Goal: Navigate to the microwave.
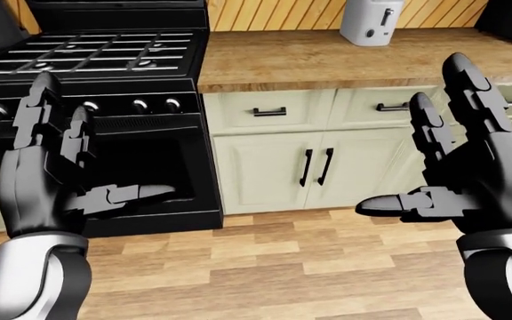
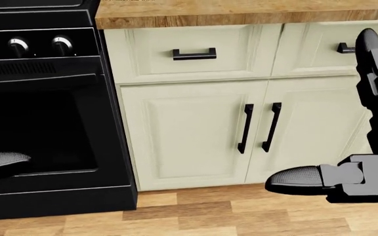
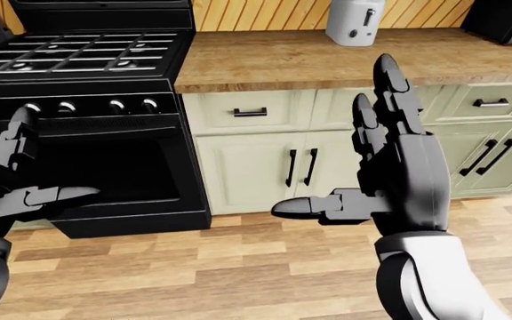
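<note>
Both hands, left (image 1: 43, 180) and right (image 3: 398, 173), spread, empty. Microwave (image 3: 505, 19) sits far right; I risk clipping the cabinets (image 3: 256, 150) turning.

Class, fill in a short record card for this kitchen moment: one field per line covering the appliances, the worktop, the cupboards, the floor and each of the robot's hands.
Stove: black stove, left of the views, knobs above a dark oven door
Worktop: wooden counter right of the stove
On worktop: white toaster by the plank wall
Dark appliance: top right corner, cut off; possibly the microwave
Cupboards: cream cabinets, black handles, doors closed
Floor: wood planks
Left hand: open, empty
Right hand: open, empty
</note>
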Controlling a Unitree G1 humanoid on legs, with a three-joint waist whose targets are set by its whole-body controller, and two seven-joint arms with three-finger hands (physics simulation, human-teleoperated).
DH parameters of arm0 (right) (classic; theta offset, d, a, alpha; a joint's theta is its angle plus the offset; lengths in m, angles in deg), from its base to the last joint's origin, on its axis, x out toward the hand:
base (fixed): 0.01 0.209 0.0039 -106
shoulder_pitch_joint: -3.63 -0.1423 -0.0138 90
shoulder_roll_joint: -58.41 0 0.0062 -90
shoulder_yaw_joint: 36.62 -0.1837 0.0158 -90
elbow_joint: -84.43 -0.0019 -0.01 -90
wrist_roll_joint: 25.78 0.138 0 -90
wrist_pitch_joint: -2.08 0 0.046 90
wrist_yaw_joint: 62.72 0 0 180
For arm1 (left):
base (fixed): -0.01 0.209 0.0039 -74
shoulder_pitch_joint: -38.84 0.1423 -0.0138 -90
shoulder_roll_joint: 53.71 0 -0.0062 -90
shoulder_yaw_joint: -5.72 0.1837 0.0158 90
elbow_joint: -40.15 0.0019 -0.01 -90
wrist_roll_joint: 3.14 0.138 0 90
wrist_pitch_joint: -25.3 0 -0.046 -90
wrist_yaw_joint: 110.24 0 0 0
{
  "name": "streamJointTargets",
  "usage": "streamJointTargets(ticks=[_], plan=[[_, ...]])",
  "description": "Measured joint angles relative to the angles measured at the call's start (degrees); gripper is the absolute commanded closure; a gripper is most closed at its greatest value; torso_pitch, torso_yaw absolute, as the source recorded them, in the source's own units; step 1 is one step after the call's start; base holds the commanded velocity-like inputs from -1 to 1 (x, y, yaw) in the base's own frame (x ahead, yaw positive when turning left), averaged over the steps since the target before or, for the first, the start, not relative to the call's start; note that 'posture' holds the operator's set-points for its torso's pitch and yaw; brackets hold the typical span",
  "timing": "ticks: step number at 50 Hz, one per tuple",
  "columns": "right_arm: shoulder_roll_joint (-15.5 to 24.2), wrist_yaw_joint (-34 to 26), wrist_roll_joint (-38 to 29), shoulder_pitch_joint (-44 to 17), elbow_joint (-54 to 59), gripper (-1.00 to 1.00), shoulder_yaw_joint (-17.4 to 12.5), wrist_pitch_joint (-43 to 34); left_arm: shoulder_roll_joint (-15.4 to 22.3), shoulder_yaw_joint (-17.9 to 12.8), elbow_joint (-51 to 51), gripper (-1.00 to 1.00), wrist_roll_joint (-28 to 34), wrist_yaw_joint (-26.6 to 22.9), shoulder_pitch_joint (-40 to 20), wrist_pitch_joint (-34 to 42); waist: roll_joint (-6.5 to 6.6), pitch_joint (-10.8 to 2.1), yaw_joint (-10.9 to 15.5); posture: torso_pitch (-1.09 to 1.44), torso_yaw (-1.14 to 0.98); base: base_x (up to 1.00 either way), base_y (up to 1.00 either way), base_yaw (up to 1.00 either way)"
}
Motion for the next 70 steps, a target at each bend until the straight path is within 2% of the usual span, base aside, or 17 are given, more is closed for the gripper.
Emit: streamJointTargets(ticks=[4, 7, 10, 15, 17, 30, 33, 36, 39, 43, 47, 56, 58, 61, 64, 68, 70], plan=[[-0.03, 0.13, -0.22, -0.06, -0.34, -1.00, -0.30, 0.62, 0.19, -0.16, -0.31, -1.00, -0.19, -0.12, -0.24, -0.34, -2.66, 0.26, -0.07, 0.00, 0.00, 0.00, 0.40, 0.00], [-0.61, 0.03, -0.72, 0.61, 0.39, -1.00, -0.30, 0.18, -0.59, 0.75, 0.25, -1.00, -0.37, -0.25, 0.27, -0.24, -2.16, 0.82, -0.99, 0.00, 0.00, 0.00, 0.40, 0.00], [-0.76, -0.10, -1.09, 0.70, 0.96, -1.00, -0.08, -0.63, -0.42, 1.43, 0.87, -1.00, -0.26, -0.48, 0.35, 0.10, -2.52, -0.47, -0.82, 0.00, 0.00, 0.00, 0.39, 0.00], [-1.40, -0.87, -2.15, -0.03, 0.00, -1.00, -0.85, -0.32, -0.35, 1.40, -0.21, -1.00, 0.41, -0.61, -0.34, -0.98, 2.00, 0.21, -1.12, 0.00, 0.00, 0.00, 0.39, 0.00], [-1.93, -1.23, -2.50, -0.26, 0.28, -1.00, -0.61, -0.55, -0.07, 1.36, 0.11, -1.00, 0.56, -0.76, -0.56, -1.13, 4.42, -0.64, -0.77, 0.00, 0.00, 0.00, 0.40, 0.00], [-2.03, -1.90, -2.52, -0.10, -0.20, -1.00, 0.02, -0.97, -0.20, 0.32, 0.08, -1.00, 1.12, -0.72, -0.29, -0.28, -2.40, 0.14, -0.04, 0.00, 0.00, 0.00, 0.40, 0.00], [-2.07, -1.42, -2.33, 0.38, 0.48, -1.00, -0.22, -1.16, -0.70, 1.05, 0.29, -1.00, 0.84, -0.81, 0.03, -0.12, -1.67, 0.51, -0.86, 0.00, 0.00, 0.00, 0.39, 0.00], [-2.21, -1.37, -2.68, 0.74, 1.02, -1.00, -0.04, -1.68, -0.74, 1.68, 0.87, -1.00, 0.71, -1.13, 0.27, 0.15, -2.59, -0.71, -0.74, 0.00, 0.00, 0.00, 0.40, 0.00], [-2.05, -1.61, -3.04, 0.25, 0.17, -1.00, -0.54, -0.93, -0.56, 1.09, 0.43, -1.00, 0.88, -1.12, -0.27, -0.57, -0.46, -0.35, -0.79, 0.00, 0.00, 0.00, 0.39, 0.00], [-2.30, -1.74, -3.32, 0.16, 0.25, -1.00, -0.26, -0.61, -0.34, 0.99, 0.27, -1.00, 0.92, -1.02, -0.26, -1.28, 4.30, -0.56, -0.70, 0.00, 0.00, 0.00, 0.40, 0.00], [-2.81, -2.35, -2.67, 1.12, 0.38, -1.00, 1.26, -1.53, -0.51, 0.29, 1.60, -1.00, 1.53, -0.62, 0.66, -0.52, 3.02, -0.02, 0.05, 0.00, 0.00, 0.00, 0.40, 0.00], [-4.10, -3.49, -4.59, 0.14, -0.20, -1.00, 0.00, -1.52, -0.12, 0.47, 0.72, -1.00, 0.93, -0.65, -0.53, -0.84, -2.83, 0.07, -0.15, 0.00, 0.00, 0.00, 0.40, 0.00], [-4.43, -3.74, -5.05, 0.38, 0.34, -1.00, -0.29, -1.99, -0.66, 1.25, 0.96, -1.00, 0.86, -0.66, -0.27, -0.89, -1.92, 0.33, -1.03, 0.00, 0.00, 0.00, 0.40, 0.00], [-4.69, -3.80, -5.53, 0.85, 1.14, -1.00, -0.26, -3.01, -0.74, 2.08, 1.71, -1.00, 0.51, -0.95, 0.02, -0.11, -2.63, -0.61, -0.91, 0.00, 0.00, 0.00, 0.40, 0.00], [-4.37, -3.90, -5.75, 0.29, 0.49, -1.00, -0.60, -2.59, -0.58, 1.56, 0.86, -1.00, 0.63, -0.98, -0.23, -0.46, -0.91, -0.58, -0.75, 0.00, 0.00, 0.00, 0.40, 0.00], [-3.78, -3.38, -5.67, 0.36, 0.22, -1.00, -0.01, -1.55, -0.56, 1.25, 0.12, -1.00, 0.85, -1.10, -0.21, -1.31, 4.01, -0.24, -0.95, 0.00, 0.00, 0.00, 0.40, 0.00], [-4.67, -3.65, -5.40, 0.87, 0.31, -1.00, 1.00, -1.66, -0.43, 0.83, 1.16, -1.00, 1.17, -1.02, 0.17, -1.39, 3.88, -0.15, 0.01, 0.00, 0.00, 0.00, 0.39, 0.00]])
